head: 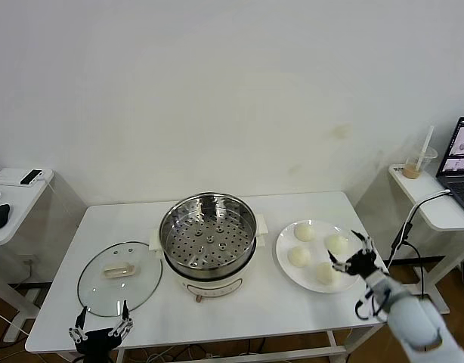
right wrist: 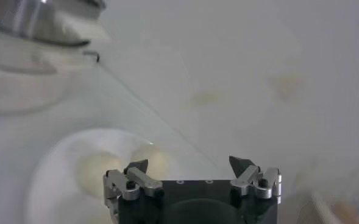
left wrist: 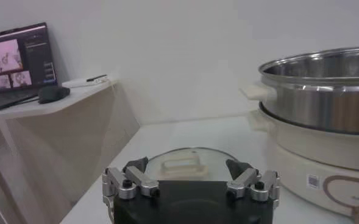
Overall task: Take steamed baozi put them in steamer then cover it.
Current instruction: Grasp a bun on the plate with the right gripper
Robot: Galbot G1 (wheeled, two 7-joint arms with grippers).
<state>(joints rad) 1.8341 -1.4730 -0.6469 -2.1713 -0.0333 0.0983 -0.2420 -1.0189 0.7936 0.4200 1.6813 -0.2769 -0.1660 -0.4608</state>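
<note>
The steamer stands uncovered in the middle of the white table, its perforated tray bare. The glass cover lies flat to its left, handle up. Several cream baozi sit on a white plate to the right. My right gripper hovers open at the plate's right rim, beside the baozi and touching none. In the right wrist view, the right gripper is empty, with baozi ahead. My left gripper is open at the table's front edge below the cover. The cover shows just beyond the open left gripper.
A side table on the right carries a laptop and a cup with a straw; cables hang from it near my right arm. Another side table stands at the left. The steamer's white base rises close beside the cover.
</note>
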